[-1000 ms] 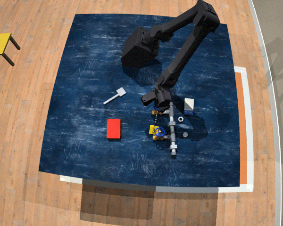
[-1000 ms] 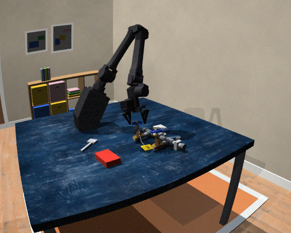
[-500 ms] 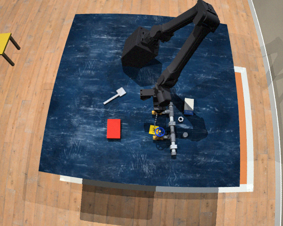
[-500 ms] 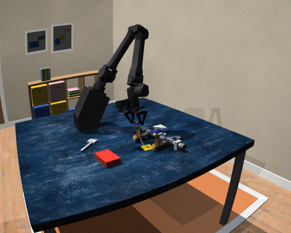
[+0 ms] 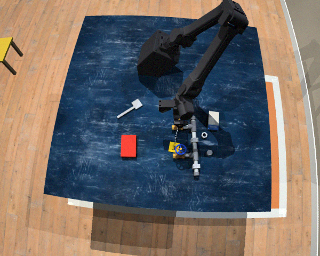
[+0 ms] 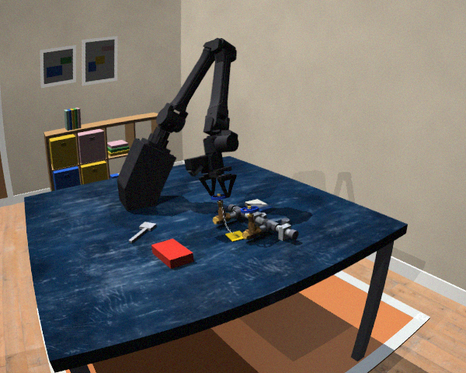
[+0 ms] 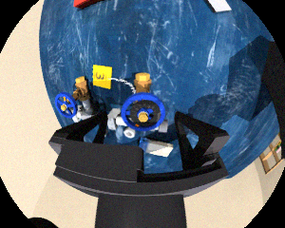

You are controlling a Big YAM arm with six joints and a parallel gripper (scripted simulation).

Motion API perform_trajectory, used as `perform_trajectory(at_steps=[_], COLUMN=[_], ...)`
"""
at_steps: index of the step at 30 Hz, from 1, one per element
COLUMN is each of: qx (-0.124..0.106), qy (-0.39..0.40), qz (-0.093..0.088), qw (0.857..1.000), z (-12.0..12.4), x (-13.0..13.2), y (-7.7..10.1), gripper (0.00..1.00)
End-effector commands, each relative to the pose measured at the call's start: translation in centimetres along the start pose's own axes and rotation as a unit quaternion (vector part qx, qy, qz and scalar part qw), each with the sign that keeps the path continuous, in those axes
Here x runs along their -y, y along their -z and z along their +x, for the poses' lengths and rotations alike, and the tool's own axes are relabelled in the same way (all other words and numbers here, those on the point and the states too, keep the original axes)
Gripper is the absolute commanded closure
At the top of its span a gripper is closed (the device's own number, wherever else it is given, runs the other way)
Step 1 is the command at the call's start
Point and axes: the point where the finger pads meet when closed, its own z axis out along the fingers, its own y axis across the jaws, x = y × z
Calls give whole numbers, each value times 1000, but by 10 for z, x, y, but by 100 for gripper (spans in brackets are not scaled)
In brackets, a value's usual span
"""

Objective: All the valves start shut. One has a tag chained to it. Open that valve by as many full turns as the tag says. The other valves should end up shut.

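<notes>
A grey pipe (image 5: 194, 143) on the blue table carries two brass valves with blue handwheels. A yellow tag (image 5: 173, 146) lies beside the pipe, and its digit looks like a 3. A thin chain (image 5: 176, 135) runs from the tag to the far valve. My gripper (image 6: 217, 191) is open and points straight down over that valve. In the wrist view its handwheel (image 7: 142, 114) sits centred between my two spread fingers, which hold nothing. The other valve (image 5: 176, 148) stands apart to the side and also shows in the wrist view (image 7: 66, 103).
A red block (image 5: 128, 145) and a white flat tool (image 5: 129, 108) lie left of the pipe. A white and blue box (image 5: 213, 120), a hex nut (image 5: 205, 133) and a dark bolt (image 5: 209, 152) lie right of it. The arm's base (image 5: 157, 55) stands behind.
</notes>
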Motion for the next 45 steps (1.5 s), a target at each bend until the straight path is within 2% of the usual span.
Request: perform_trajectory(at_steps=[1, 21, 23, 24, 26, 29, 31, 34, 45], qx=[2, 1, 1, 2, 1, 1, 1, 1, 1], qy=[0, 0, 0, -5, 0, 2, 2, 1, 1], qz=[-6, -6, -6, 8, -6, -10, -10, 1, 1], qw=[1000, 1000, 1000, 1000, 1000, 1000, 1000, 1000, 1000], z=[-4, -5, -5, -8, -5, -4, -4, -5, -5], x=[-3, -3, -3, 5, -2, -8, -7, -2, -2], y=[14, 54, 54, 46, 57, 60, 61, 54, 54], gripper=[0, 0, 0, 0, 0, 0, 0, 0, 0])
